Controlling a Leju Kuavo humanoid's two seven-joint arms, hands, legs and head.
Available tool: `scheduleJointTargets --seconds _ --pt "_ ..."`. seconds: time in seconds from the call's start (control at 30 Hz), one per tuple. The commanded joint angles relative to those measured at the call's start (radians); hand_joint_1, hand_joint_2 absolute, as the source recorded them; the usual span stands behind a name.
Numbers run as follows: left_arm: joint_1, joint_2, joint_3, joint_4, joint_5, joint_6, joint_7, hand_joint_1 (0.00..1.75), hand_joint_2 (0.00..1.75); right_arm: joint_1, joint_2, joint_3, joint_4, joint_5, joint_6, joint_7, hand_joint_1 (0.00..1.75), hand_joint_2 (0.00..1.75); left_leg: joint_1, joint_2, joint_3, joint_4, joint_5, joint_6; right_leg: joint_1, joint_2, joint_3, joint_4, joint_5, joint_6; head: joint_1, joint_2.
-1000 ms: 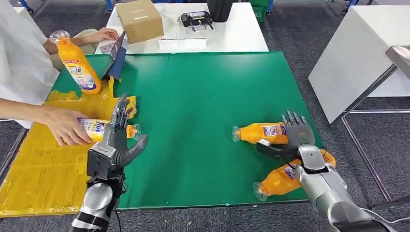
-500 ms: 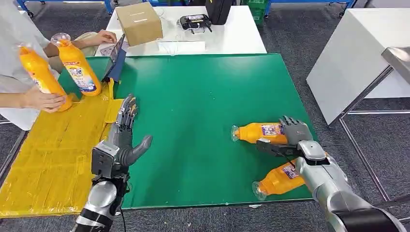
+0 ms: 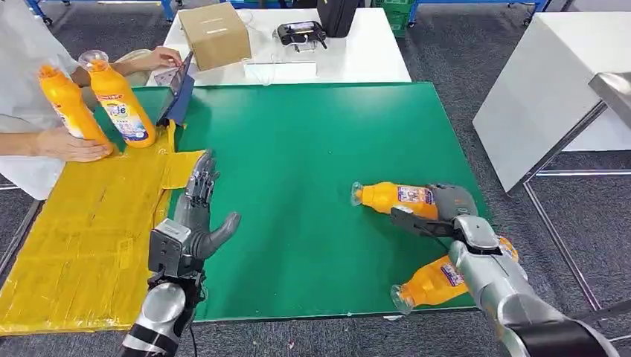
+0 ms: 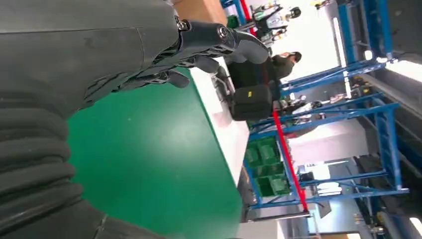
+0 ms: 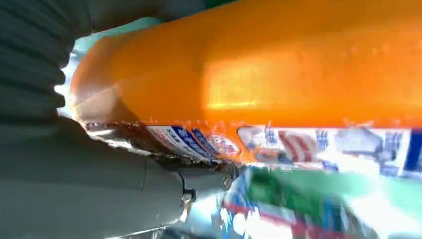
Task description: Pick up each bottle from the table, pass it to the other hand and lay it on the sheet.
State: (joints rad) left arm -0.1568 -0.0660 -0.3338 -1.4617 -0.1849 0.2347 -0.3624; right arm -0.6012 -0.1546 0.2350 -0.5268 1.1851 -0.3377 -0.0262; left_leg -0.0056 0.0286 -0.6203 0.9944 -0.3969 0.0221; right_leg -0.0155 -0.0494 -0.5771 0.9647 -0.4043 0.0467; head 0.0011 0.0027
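My right hand (image 3: pixel 445 210) grips an orange bottle (image 3: pixel 393 198) at its base, cap pointing left, at the right of the green mat (image 3: pixel 312 149). Up close in the right wrist view, that bottle (image 5: pixel 278 74) lies against my palm. A second orange bottle (image 3: pixel 435 280) lies near the mat's front edge, under my right forearm. My left hand (image 3: pixel 195 216) hovers with fingers spread beside the yellow sheet (image 3: pixel 82 223), holding nothing; its fingers (image 4: pixel 199 45) are apart over the mat. At the sheet's far end a person's hand (image 3: pixel 67 143) holds one upright bottle (image 3: pixel 71 111) next to another upright bottle (image 3: pixel 119 100).
A white table (image 3: pixel 350 52) behind the mat carries a cardboard box (image 3: pixel 214 31) and a black device (image 3: pixel 300 33). A tablet (image 3: pixel 178 89) leans at the mat's far left corner. White furniture (image 3: pixel 551 89) stands to the right.
My right hand closed on the bottle and drew it slightly left and up. The person took the lying bottle off the sheet and stood it beside the other. My left hand shifted a little right.
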Motion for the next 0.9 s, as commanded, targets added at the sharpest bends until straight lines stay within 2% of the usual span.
scheduleJointTargets --seconds 0.03,0.1,0.2,0.23,0.43,0.5,0.53,0.57,0.6,0.73,0.83,0.9 --pt "0.054 0.001 0.015 -0.050 -0.013 -0.016 0.016 0.00 1.75 0.179 0.091 -0.040 -0.505 -0.103 -0.077 -0.001 1.75 1.75 0.001 0.000 0.000 0.000 -0.001 -0.002 0.001 0.003 -0.001 0.000 -0.001 -0.002 0.000 0.000" --pt "0.055 -0.004 0.010 -0.045 -0.016 -0.016 0.015 0.00 1.75 0.228 0.123 -0.063 -0.605 -0.229 -0.125 -0.085 1.75 1.75 0.001 -0.002 -0.001 0.000 -0.001 -0.002 0.001 0.001 -0.002 0.000 -0.002 -0.002 -0.001 0.000" --pt "0.061 -0.004 -0.005 -0.038 -0.018 -0.017 0.015 0.00 1.75 0.333 0.173 -0.048 -0.807 -0.373 -0.127 -0.141 1.75 1.75 0.003 -0.006 -0.002 0.001 -0.002 -0.002 0.002 -0.001 -0.001 0.000 -0.005 -0.003 0.000 0.000" --pt "0.062 -0.003 -0.009 -0.034 -0.018 -0.017 0.015 0.00 1.75 0.356 0.174 -0.030 -0.845 -0.372 -0.129 -0.131 1.75 1.75 0.002 -0.005 -0.003 0.000 -0.002 -0.002 0.002 -0.001 -0.002 0.000 -0.004 -0.003 0.000 0.000" --pt "0.062 -0.003 -0.009 -0.034 -0.018 -0.017 0.015 0.00 1.75 0.356 0.174 -0.030 -0.845 -0.372 -0.129 -0.131 1.75 1.75 0.001 -0.005 -0.006 0.000 -0.002 -0.002 0.001 -0.002 -0.004 0.001 -0.004 -0.002 0.000 0.000" --pt "0.064 -0.001 -0.009 -0.032 -0.017 -0.016 0.014 0.00 1.75 0.368 0.186 -0.033 -0.862 -0.439 -0.133 -0.163 1.75 1.75 0.002 -0.005 -0.004 0.000 -0.003 -0.002 0.001 -0.001 -0.003 0.001 -0.005 -0.003 0.000 0.000" --pt "0.068 0.001 -0.009 -0.027 -0.016 -0.015 0.016 0.00 1.75 0.396 0.209 -0.024 -0.900 -0.522 -0.125 -0.203 1.75 1.75 0.001 -0.005 -0.006 0.000 -0.002 -0.002 0.001 -0.002 -0.005 0.001 -0.004 -0.002 0.000 0.000" --pt "0.070 0.002 -0.009 -0.019 -0.015 -0.014 0.016 0.00 1.75 0.423 0.226 0.013 -0.928 -0.587 -0.082 -0.213 1.75 1.75 0.002 -0.005 -0.003 0.001 -0.004 -0.003 0.001 0.000 -0.002 0.001 -0.006 -0.003 0.000 0.000" --pt "0.070 0.002 -0.009 -0.016 -0.015 -0.013 0.016 0.00 1.75 0.428 0.233 0.048 -0.924 -0.618 -0.037 -0.215 1.75 1.75 0.001 -0.006 -0.006 0.000 -0.002 -0.003 0.001 -0.003 -0.006 0.000 -0.005 -0.001 0.000 0.000" --pt "0.054 -0.001 -0.023 -0.010 -0.008 -0.016 0.011 0.00 1.75 0.401 0.278 0.179 -0.823 -0.749 0.108 -0.235 1.75 1.75 0.002 -0.003 -0.006 -0.001 -0.003 -0.003 0.001 0.001 -0.006 0.000 -0.005 -0.001 0.000 0.000" --pt "0.037 -0.001 -0.053 -0.014 -0.009 -0.020 0.003 0.00 1.75 0.351 0.311 0.249 -0.696 -0.786 0.160 -0.225 1.75 1.75 0.002 -0.004 -0.004 -0.001 -0.004 -0.004 0.002 0.002 -0.004 0.000 -0.006 -0.002 0.000 0.000" --pt "0.035 -0.003 -0.061 -0.020 -0.008 -0.018 0.003 0.00 1.75 0.334 0.322 0.257 -0.655 -0.795 0.150 -0.238 1.75 1.75 0.003 -0.002 -0.004 -0.001 -0.003 -0.004 0.002 0.003 -0.005 0.000 -0.005 -0.002 0.000 0.000"
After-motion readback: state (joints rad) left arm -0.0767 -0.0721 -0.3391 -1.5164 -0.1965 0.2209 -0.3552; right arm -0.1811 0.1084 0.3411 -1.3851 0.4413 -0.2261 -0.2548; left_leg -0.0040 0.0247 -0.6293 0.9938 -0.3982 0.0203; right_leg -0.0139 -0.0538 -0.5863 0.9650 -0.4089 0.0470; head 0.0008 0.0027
